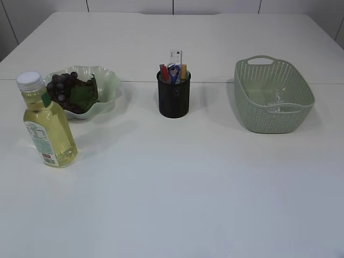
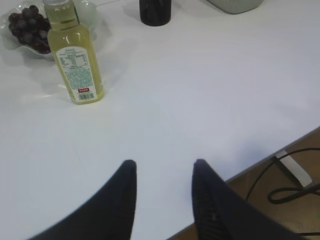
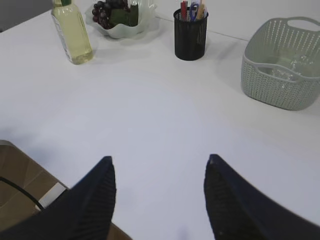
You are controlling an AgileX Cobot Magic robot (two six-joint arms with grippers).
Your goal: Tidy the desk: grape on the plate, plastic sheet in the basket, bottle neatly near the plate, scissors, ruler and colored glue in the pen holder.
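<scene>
Left tool and right tool open, empty, above table edge

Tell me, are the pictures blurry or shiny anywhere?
Exterior view: sharp, soft even light, the bottle casts a faint shadow. Left wrist view: the left hand is dark and a bit blurred up close. Right wrist view: the right hand looks the same, the basket stays clear; no strong glare anywhere.

Glossy clear plastic bottle at left, matt black mesh pen holder mid-frame, woven-look matt plastic basket at right, shiny wavy plate, smooth matt white table.
</scene>
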